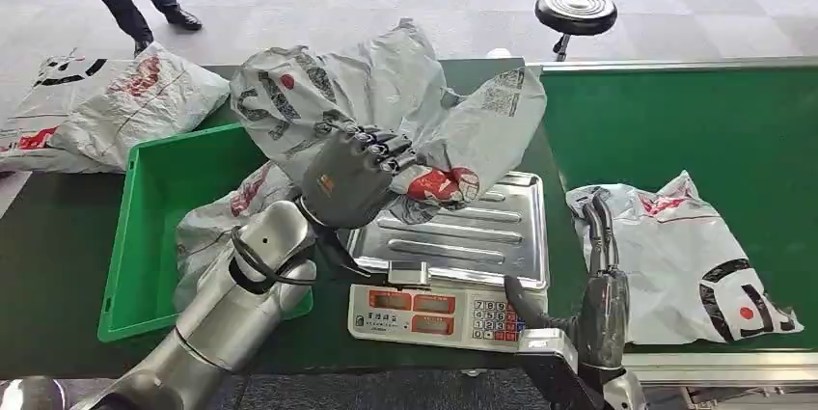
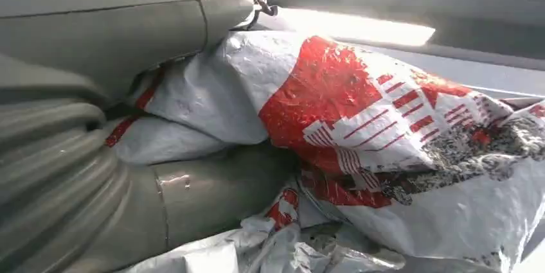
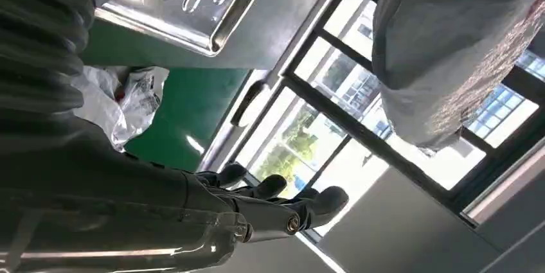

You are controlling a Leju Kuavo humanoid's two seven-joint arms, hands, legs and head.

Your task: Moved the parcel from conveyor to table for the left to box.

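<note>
Left hand [image 1: 352,174] grasps a grey parcel [image 1: 386,101] above the scale [image 1: 453,236], boxing under way; next, swing toward the green bin [image 1: 159,227] at nine o'clock; right hand [image 1: 600,236] hangs released.

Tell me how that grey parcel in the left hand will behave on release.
The grey parcel probably flops: it drapes and creases around the left hand. Its glossy film looks slippery. It likely won't roll, but may slump off the scale tray.
</note>
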